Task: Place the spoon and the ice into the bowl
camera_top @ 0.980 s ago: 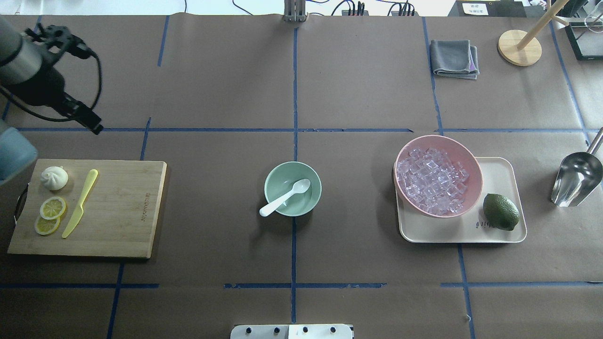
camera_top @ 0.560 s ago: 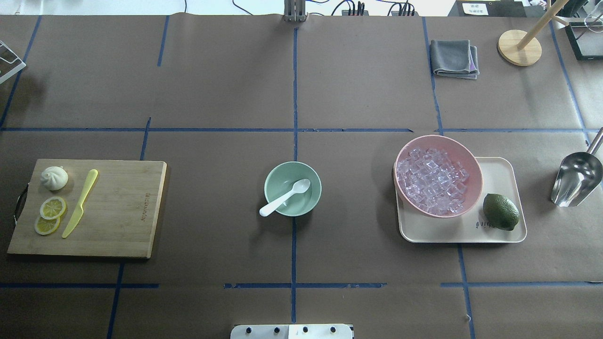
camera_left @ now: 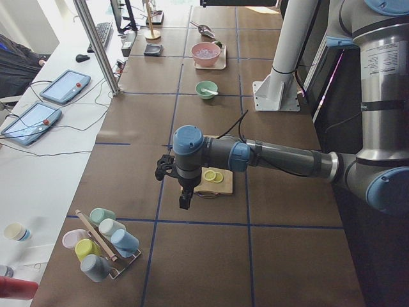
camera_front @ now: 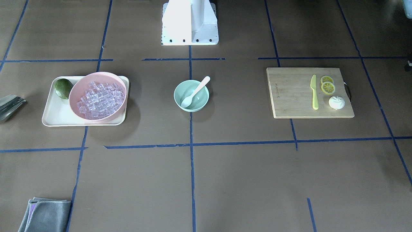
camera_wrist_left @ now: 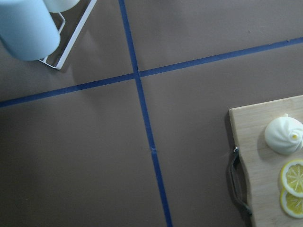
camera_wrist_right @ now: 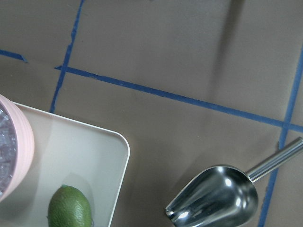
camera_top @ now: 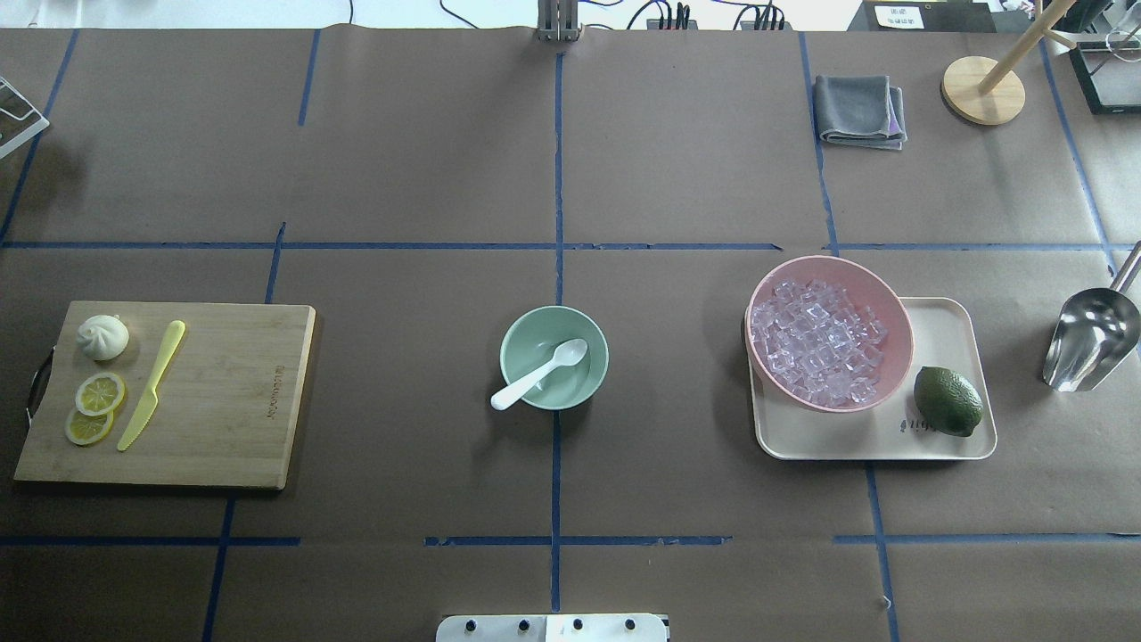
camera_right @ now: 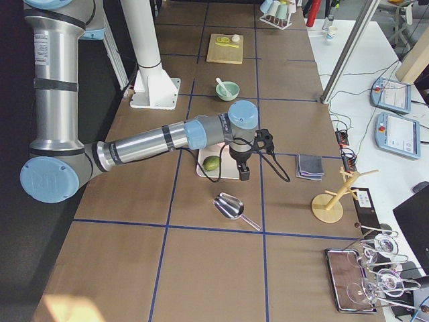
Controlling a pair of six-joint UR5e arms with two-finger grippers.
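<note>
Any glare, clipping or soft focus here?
Front-facing view: the robot base is blown out white. Right wrist view: sharp glints on the metal scoop. Left wrist view: the pale blue cup is soft. Overhead view: even light, faint shadow by the bowl.

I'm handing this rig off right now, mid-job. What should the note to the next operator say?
The left tool hangs beside the cutting board, the right tool between the tray and metal scoop; both open.
The spoon lies in the mint-green bowl, handle over the rim: done.
The ice cubes all sit in the pink bowl; none in the mint-green bowl.
To do: move ice across.
</note>
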